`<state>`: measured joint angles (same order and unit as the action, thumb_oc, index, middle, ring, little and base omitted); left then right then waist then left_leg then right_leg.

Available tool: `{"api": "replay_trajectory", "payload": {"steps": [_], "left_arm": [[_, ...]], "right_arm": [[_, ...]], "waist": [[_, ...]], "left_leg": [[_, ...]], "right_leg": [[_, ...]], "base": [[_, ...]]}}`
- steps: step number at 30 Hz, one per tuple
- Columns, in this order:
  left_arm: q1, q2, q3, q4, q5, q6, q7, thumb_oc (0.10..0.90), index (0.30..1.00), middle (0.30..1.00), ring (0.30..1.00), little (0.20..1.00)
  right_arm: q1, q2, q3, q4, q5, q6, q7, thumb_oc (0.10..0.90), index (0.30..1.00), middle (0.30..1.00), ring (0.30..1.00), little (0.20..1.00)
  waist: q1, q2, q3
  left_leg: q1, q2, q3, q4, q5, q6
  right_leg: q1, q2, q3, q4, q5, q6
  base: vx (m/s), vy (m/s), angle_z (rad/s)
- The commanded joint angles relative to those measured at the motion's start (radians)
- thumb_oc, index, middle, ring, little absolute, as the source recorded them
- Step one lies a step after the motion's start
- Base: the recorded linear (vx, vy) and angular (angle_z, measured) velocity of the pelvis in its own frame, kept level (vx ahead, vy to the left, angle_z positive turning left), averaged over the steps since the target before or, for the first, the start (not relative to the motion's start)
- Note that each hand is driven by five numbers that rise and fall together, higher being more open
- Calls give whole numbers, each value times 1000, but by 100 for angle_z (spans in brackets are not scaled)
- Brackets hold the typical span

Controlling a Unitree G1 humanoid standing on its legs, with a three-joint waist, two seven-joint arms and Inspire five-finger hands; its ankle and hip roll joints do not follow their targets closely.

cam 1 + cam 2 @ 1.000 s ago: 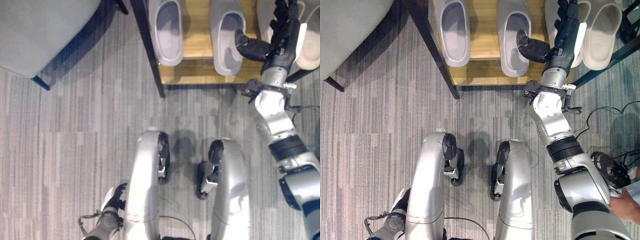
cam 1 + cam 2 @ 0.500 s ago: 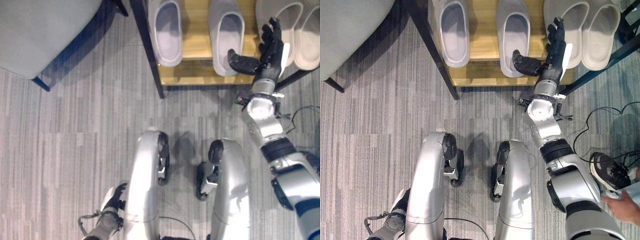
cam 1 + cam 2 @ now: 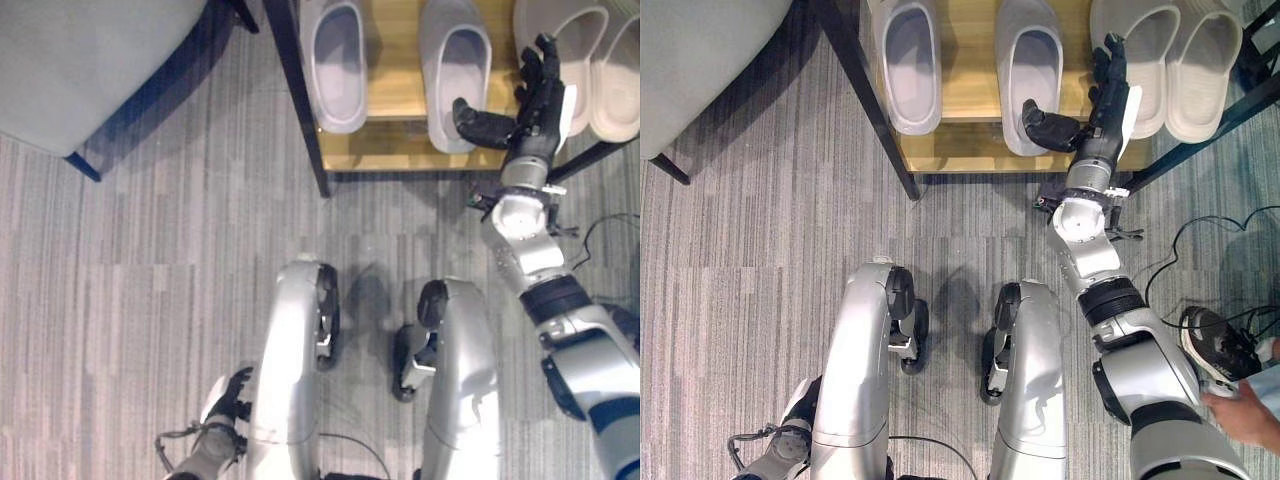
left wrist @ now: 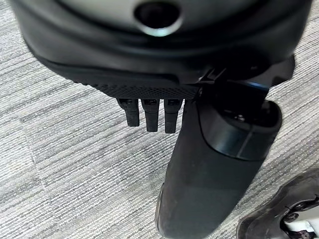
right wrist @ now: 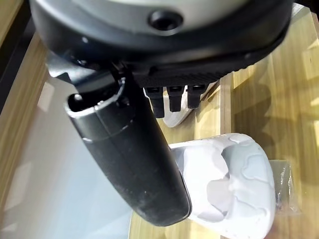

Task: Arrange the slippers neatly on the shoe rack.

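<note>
Shelf crowded on the right, open carpet in front

The shoe rack (image 3: 970, 145) carries two grey slippers (image 3: 908, 60) with bare wood between them, wide enough for passage. Two beige slippers (image 3: 1175, 55) sit touching at the right end, where the right robot hand (image 3: 1102, 95) hovers with straight fingers. A dark rack leg (image 3: 865, 95) bars the left side; the carpet (image 3: 760, 260) lies free.

Four slippers (image 3: 1029, 70) on one shoe rack (image 3: 965, 145); one chair (image 3: 90, 60).
</note>
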<state>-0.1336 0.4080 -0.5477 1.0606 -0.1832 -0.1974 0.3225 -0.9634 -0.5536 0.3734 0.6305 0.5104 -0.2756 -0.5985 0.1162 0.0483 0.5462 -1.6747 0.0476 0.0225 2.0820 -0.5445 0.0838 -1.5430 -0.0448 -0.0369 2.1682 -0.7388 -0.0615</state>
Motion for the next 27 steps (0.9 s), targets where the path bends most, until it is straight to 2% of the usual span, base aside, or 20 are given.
{"api": "replay_trajectory", "payload": {"steps": [1,27], "left_arm": [[72,-25,-59,41,12,-4,40,800,900,900,900,900],[76,-25,-71,51,39,-4,59,800,900,900,900,900]], "right_arm": [[-131,-23,-33,-148,-100,-66,-22,800,900,900,900,900],[-154,43,20,-185,-229,-14,-37,800,900,900,900,900]], "waist": [[44,-11,-26],[58,2,-26]], "left_leg": [[105,-72,-180,101,-277,-32],[105,-75,-180,107,-280,-31]], "right_leg": [[-27,-59,65,-71,51,-43],[-27,-57,61,-70,52,-45]], "base": [[0,0,0],[0,0,0]]}}
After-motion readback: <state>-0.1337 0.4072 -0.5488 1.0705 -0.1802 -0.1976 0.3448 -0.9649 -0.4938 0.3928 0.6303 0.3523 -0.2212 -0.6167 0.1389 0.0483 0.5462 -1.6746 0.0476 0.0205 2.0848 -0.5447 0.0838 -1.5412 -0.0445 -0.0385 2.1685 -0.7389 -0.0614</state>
